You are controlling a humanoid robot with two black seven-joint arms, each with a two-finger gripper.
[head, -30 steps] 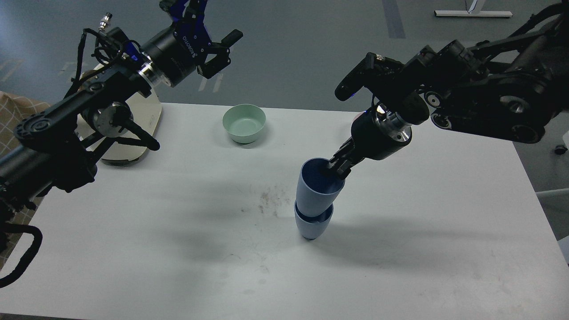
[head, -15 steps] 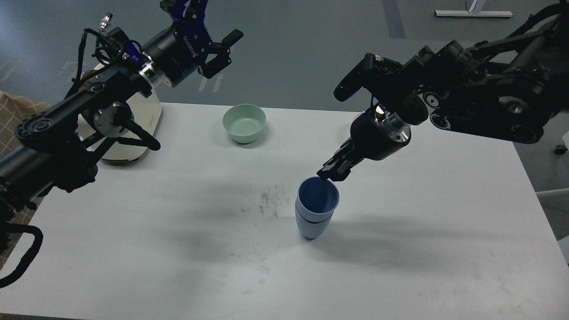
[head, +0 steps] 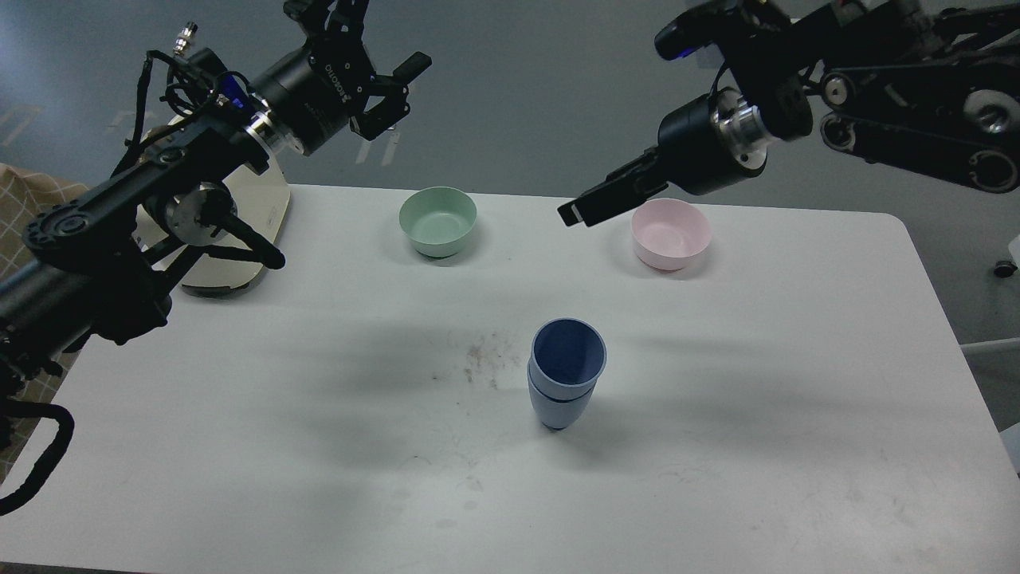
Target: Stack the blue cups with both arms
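Observation:
The two blue cups stand nested upright on the white table (head: 717,446), near its middle. The upper cup (head: 567,355) sits inside the lower cup (head: 558,410). My right gripper (head: 578,214) is raised well above and behind the stack, in front of the pink bowl, empty, with its fingers a little apart. My left gripper (head: 398,89) is high at the back left, beyond the table's far edge, with its fingers spread and nothing in them.
A pale green bowl (head: 437,221) stands at the back centre and a pink bowl (head: 670,233) at the back right. A cream toaster stands at the back left under my left arm. A smudge (head: 482,359) marks the table left of the cups.
My right gripper let go of the upper cup, which settled into the lower one. The gripper then rose up and back, uncovering the pink bowl. The left arm barely moved.

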